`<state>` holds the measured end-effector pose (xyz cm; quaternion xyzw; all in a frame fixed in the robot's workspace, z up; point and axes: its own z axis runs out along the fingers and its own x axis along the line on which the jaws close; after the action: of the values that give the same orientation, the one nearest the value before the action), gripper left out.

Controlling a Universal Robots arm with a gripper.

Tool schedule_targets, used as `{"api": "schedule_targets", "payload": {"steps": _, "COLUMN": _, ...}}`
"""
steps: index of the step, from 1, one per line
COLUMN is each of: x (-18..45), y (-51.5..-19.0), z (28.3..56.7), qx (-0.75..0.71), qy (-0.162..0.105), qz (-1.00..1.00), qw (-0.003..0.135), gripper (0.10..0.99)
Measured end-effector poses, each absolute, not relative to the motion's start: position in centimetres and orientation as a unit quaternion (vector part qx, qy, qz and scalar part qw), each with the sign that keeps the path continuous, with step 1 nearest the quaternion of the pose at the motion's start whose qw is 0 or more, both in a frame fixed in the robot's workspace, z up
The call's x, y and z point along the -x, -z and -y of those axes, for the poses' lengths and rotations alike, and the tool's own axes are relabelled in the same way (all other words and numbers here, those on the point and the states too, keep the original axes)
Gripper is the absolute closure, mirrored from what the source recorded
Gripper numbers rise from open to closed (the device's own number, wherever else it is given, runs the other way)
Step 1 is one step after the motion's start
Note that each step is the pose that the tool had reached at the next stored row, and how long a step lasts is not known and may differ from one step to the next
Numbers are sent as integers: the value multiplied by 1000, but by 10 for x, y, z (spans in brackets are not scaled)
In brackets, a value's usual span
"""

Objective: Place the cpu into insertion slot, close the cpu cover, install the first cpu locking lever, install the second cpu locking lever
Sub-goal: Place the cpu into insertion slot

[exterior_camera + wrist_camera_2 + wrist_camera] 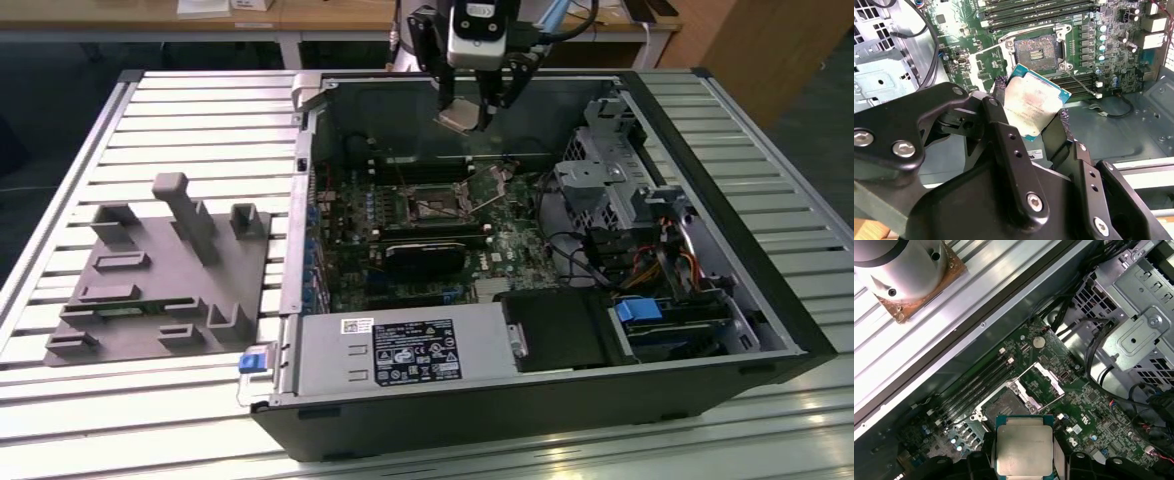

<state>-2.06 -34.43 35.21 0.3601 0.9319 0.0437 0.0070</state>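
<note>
Inside the open computer case, past the grey power supply box at its near edge, the insertion slot lies bare in the green board, dark in the centre with a silvery rim. In the first wrist view the cpu cover stands swung open beside it. Farther back, above the far part of the case and apart from the board, the gripper grips the cpu, black fingers on two opposite edges: a flat square, dull silver-grey on top with a thin blue-green rim, held tilted.
</note>
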Motion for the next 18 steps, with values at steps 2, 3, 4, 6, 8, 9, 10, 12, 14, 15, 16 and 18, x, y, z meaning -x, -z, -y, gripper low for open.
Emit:
{"api": "schedule_targets", "payload": {"steps": 2, "x": 21, "y": -352, "z": 344, "qx": -363, "qy": -44, "qz": -931, "qw": 7, "gripper": 545}}
{"api": "schedule_targets", "payload": {"steps": 3, "x": 21, "y": -352, "z": 344, "qx": -365, "qy": -43, "qz": -930, "qw": 7, "gripper": 545}}
{"api": "schedule_targets", "payload": {"steps": 4, "x": 21, "y": -352, "z": 344, "qx": -366, "qy": -43, "qz": -929, "qw": 7, "gripper": 545}}
{"api": "schedule_targets", "payload": {"steps": 6, "x": 21, "y": -352, "z": 344, "qx": -371, "qy": -43, "qz": -928, "qw": 8, "gripper": 545}}
{"api": "schedule_targets", "payload": {"steps": 8, "x": 21, "y": -351, "z": 344, "qx": -376, "qy": -43, "qz": -925, "qw": 8, "gripper": 545}}
{"api": "schedule_targets", "payload": {"steps": 9, "x": 21, "y": -351, "z": 344, "qx": -379, "qy": -43, "qz": -924, "qw": 8, "gripper": 545}}
{"api": "schedule_targets", "payload": {"steps": 10, "x": 21, "y": -351, "z": 344, "qx": -382, "qy": -43, "qz": -923, "qw": 8, "gripper": 545}}
{"api": "schedule_targets", "payload": {"steps": 12, "x": 21, "y": -351, "z": 344, "qx": -389, "qy": -42, "qz": -920, "qw": 9, "gripper": 545}}
{"api": "schedule_targets", "payload": {"steps": 14, "x": 21, "y": -351, "z": 344, "qx": -397, "qy": -41, "qz": -917, "qw": 10, "gripper": 545}}
{"api": "schedule_targets", "payload": {"steps": 15, "x": 21, "y": -351, "z": 344, "qx": -400, "qy": -41, "qz": -915, "qw": 10, "gripper": 545}}
{"api": "schedule_targets", "payload": {"steps": 16, "x": 21, "y": -351, "z": 344, "qx": -404, "qy": -41, "qz": -914, "qw": 10, "gripper": 545}}
{"api": "schedule_targets", "payload": {"steps": 18, "x": 21, "y": -351, "z": 343, "qx": -410, "qy": -40, "qz": -911, "qw": 10, "gripper": 545}}
